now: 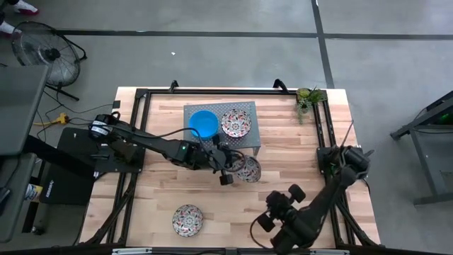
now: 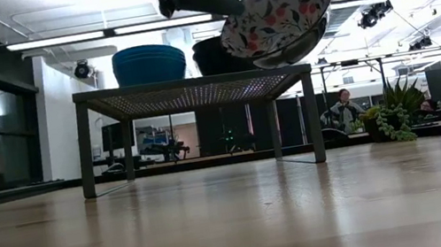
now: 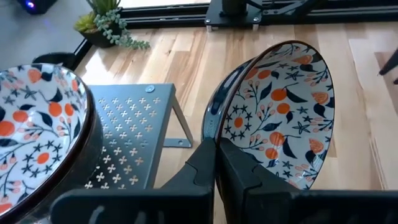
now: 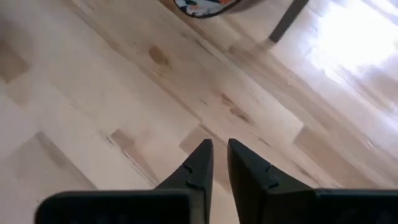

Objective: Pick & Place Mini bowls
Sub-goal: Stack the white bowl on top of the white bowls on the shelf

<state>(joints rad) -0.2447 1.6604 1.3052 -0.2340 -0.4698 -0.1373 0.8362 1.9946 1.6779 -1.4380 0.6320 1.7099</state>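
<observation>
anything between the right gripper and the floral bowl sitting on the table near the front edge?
Nothing. In the high view only bare wood lies between the right gripper and that floral bowl; the left gripper holds another bowl farther back.

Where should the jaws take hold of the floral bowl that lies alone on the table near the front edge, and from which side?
Probably by the rim, coming straight down from above. The lone floral bowl sits upright and open on the table, so one jaw can go inside and one outside its thin wall. The left gripper grips its floral bowl by the rim in this way.
</observation>
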